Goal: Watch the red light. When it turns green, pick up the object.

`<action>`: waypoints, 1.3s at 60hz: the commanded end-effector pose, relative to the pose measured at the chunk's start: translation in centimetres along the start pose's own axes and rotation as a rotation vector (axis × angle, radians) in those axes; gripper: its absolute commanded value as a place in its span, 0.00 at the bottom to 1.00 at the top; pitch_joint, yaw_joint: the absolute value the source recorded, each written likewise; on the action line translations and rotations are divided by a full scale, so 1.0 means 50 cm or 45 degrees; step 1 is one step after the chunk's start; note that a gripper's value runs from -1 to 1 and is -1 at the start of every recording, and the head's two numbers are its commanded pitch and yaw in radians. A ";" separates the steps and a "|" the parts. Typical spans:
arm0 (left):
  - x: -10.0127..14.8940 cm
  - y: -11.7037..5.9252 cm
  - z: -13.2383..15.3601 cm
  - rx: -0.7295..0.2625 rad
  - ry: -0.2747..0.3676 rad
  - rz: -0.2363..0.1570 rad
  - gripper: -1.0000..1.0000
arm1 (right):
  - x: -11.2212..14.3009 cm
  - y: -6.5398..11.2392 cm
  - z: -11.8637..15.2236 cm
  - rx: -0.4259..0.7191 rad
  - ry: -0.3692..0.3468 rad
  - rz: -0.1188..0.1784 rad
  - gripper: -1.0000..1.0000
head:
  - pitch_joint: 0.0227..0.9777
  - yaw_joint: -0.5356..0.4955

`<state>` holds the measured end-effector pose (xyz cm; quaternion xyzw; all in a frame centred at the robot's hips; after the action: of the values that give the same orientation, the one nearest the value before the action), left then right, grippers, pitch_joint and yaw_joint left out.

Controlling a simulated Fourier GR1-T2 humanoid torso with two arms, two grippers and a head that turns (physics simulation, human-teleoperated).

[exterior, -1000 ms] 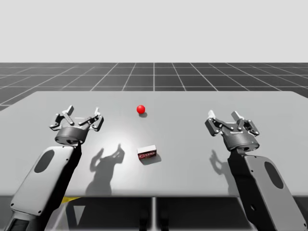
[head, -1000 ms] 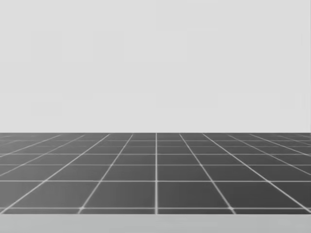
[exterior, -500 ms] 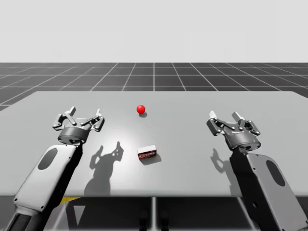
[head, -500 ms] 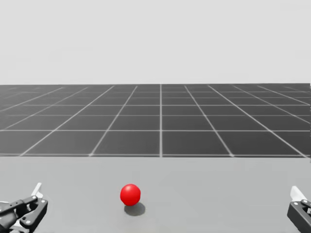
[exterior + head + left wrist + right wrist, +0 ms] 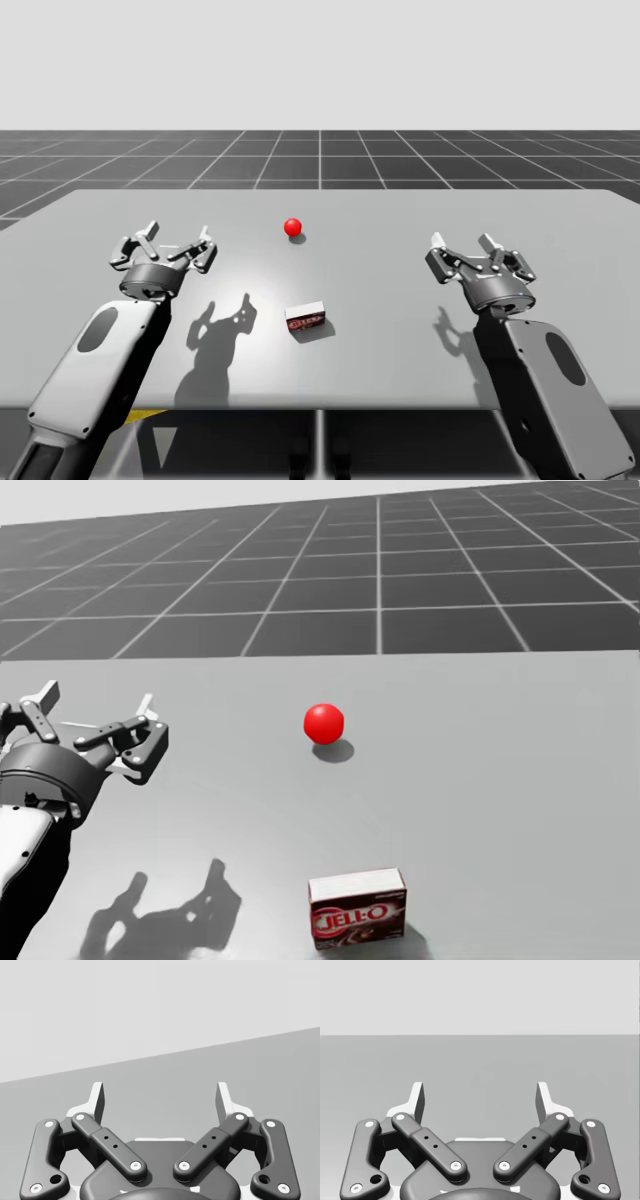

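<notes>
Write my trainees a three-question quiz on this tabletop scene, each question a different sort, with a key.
1. True or false: the ball light is green.
2. The small red-and-white box lies: A, stacked on the light; B, on the table, nearer me than the light; C, beyond the light.
3. Fill in: my left hand and right hand are both ____.
Key: 1 false, it is red; 2 B; 3 open.

flat grey table in front of me. behind it a dark floor in squares, & pale grey bg above.
</notes>
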<state>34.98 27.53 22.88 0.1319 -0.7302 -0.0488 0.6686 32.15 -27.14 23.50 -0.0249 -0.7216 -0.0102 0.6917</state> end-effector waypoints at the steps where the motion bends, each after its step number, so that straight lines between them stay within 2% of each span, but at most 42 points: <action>1: 0.005 0.003 0.001 -0.003 -0.012 0.030 0.00 | -0.002 0.002 0.000 0.000 0.002 0.009 0.00 | 0.62 0.64; 40: 0.009 0.004 0.003 -0.017 -0.022 0.064 0.00 | -0.003 0.002 -0.001 0.001 -0.001 0.020 0.00 | 0.62 0.64; 78: 0.007 0.003 0.004 -0.018 -0.012 0.055 0.00 | -0.004 0.001 -0.002 0.003 0.003 0.019 0.00 | 0.62 0.63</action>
<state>34.70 27.57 23.30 0.1105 -0.7365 -0.0392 0.6662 32.24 -27.07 23.30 -0.0300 -0.7208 -0.0039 0.6925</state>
